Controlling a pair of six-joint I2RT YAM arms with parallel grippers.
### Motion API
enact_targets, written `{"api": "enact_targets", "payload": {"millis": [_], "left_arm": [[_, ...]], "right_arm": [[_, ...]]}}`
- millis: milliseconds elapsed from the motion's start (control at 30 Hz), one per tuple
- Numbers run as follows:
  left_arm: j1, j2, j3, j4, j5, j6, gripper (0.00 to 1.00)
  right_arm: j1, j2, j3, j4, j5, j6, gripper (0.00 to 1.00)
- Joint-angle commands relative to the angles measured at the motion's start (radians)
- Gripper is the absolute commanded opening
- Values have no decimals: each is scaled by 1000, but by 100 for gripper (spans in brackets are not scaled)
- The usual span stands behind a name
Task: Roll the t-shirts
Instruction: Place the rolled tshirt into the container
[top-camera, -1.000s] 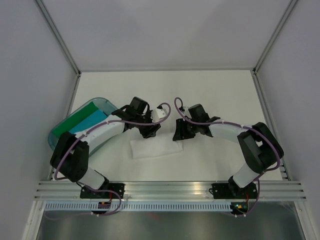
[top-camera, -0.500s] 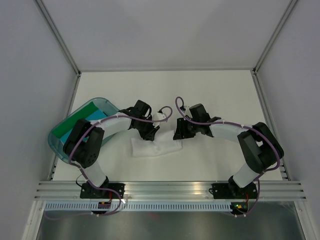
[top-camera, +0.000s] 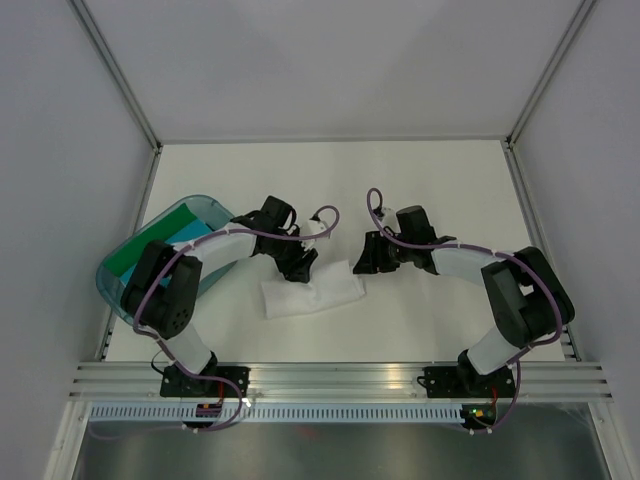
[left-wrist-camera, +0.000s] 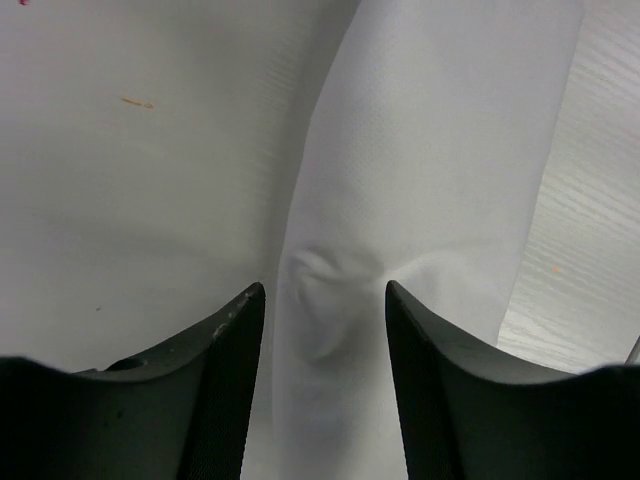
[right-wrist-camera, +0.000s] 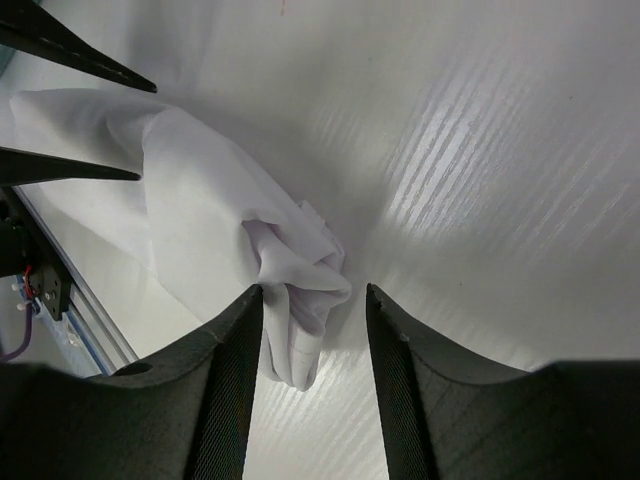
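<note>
A white t-shirt (top-camera: 310, 293) lies as a short roll on the table, in front of both arms. My left gripper (top-camera: 299, 267) hovers over its left part. In the left wrist view this gripper (left-wrist-camera: 323, 290) is open, with the white cloth (left-wrist-camera: 430, 150) running under and between the fingers and a small dimple in it. My right gripper (top-camera: 368, 262) stands at the roll's right end. In the right wrist view it (right-wrist-camera: 313, 290) is open, with the crumpled end of the cloth (right-wrist-camera: 295, 275) lying between its fingers. Green (top-camera: 148, 244) and light blue (top-camera: 185, 240) shirts lie in the tub.
A translucent teal tub (top-camera: 112, 285) sits at the left edge of the table, partly under the left arm. White walls with metal posts enclose the table. An aluminium rail (top-camera: 340, 380) runs along the near edge.
My right gripper has shifted a little to the right, still at the roll's end. My left arm's elbow has swung inward. The roll's right end has shifted slightly up.
</note>
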Motion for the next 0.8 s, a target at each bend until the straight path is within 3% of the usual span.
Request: {"api": "enact_targets", "payload": {"millis": [0, 167, 367, 567, 733, 767], "left_arm": [[23, -100, 54, -54, 47, 24, 58], [98, -169, 67, -198, 28, 35, 62], [233, -225, -33, -266, 8, 45, 64], [327, -225, -101, -266, 76, 39, 59], [334, -190, -107, -264, 100, 55, 50], [336, -180, -107, -266, 100, 56, 47]], "right_arm": [[0, -54, 24, 46, -34, -89, 52], [4, -62, 17, 74, -48, -96, 56], [33, -67, 9, 155, -53, -125, 57], [65, 61, 51, 195, -80, -108, 57], [65, 118, 32, 298, -103, -41, 47], [65, 124, 20, 318, -102, -22, 40]]}}
